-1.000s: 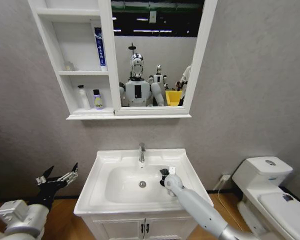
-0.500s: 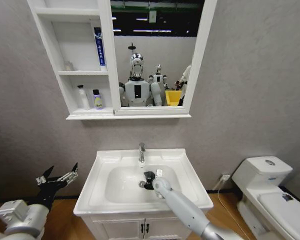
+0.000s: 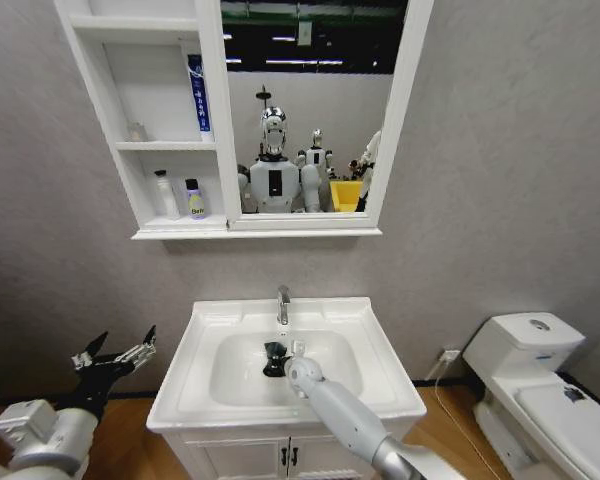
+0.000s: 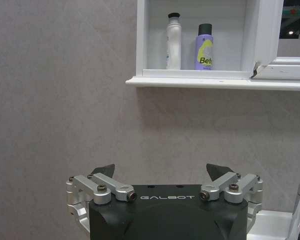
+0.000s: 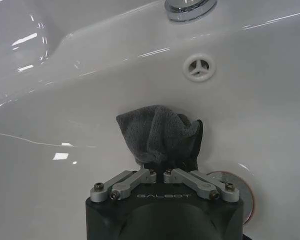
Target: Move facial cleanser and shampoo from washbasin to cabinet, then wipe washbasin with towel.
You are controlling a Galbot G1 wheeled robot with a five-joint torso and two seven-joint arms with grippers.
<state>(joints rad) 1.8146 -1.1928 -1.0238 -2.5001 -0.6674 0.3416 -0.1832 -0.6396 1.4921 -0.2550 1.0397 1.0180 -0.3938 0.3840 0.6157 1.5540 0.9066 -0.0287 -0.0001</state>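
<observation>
- Head view: right gripper (image 3: pixel 276 357) reaching into the bowl of the washbasin (image 3: pixel 205 330), pinching the towel (image 3: pixel 273 361) as a dark bunched wad against the white ceramic, just at 12 o'clock of the bowl's middle and directly at 6 o'clock of the chrome faucet (image 3: pixel 283 304).
- Same view: left gripper (image 3: pixel 115 358) hanging parked at 9 o'clock of the washbasin, well apart from it, fingers spread wide and gripping nothing.
- Same view: cabinet (image 3: pixel 102 90) sitting on the wall at 12 o'clock of the washbasin; facial cleanser (image 3: pixel 165 195) and shampoo (image 3: pixel 194 199) standing upright side by side on its lowest open shelf, shampoo at 3 o'clock of the cleanser; blue-and-white tube (image 3: pixel 198 93) standing on the shelf above; mirror (image 3: pixel 310 100) taking up the cabinet's 3 o'clock half; toilet (image 3: pixel 540 385) sitting at 3 o'clock of the washbasin.
- Left wrist view: left gripper (image 4: pixel 161 174) showing both fingertips far apart with bare grey wall between; facial cleanser (image 4: pixel 173 41) and shampoo (image 4: pixel 205 46) standing near each other on the cabinet (image 4: pixel 200 80) shelf, not touching.
- Right wrist view: right gripper (image 5: pixel 160 172) clamping narrow on the towel (image 5: pixel 157 135), grey folds bulging out beyond the fingertips and resting on the washbasin (image 5: pixel 55 100) wall; overflow hole (image 5: pixel 199 67) lying beyond the cloth; drain (image 5: pixel 235 192) peeking out partly behind the gripper body.
</observation>
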